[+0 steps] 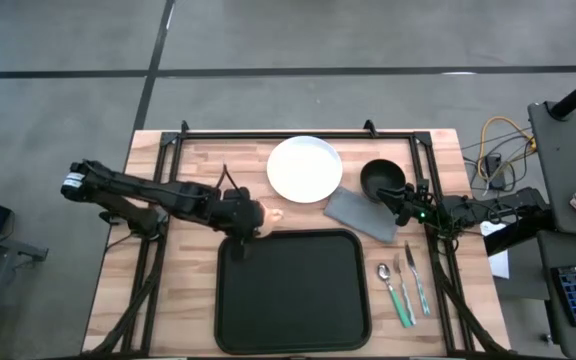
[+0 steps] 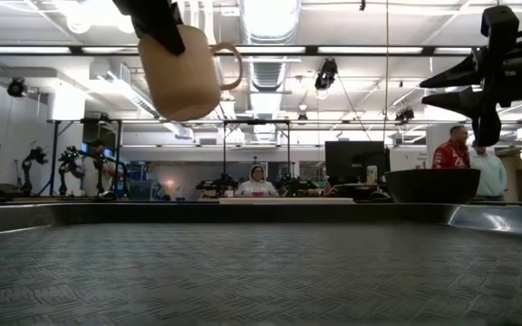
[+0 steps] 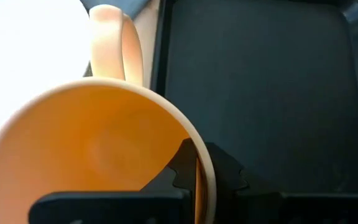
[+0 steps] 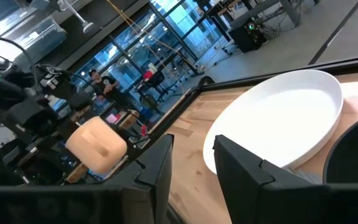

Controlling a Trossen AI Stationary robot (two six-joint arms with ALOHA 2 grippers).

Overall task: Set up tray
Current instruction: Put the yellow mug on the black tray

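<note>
Beige mug hangs at the left, clamped by its wall in the left pincer, one finger inside the cup, the other outside; the low view shows it lifted well clear of the surface. It sits over the far-left corner of the tray, so the lift looks meant to clear the raised rim before setting down. Tray itself lies flat on the wooden counter, near edge, bare inside. Beyond it: white plate, then grey napkin and black bowl, none loaded yet. Right pincer hovers beside bowl and napkin, fingers parted, holding nothing, probably staged for one of them. Spoon, fork and knife lie lined up right of the tray, easy reach.
</note>
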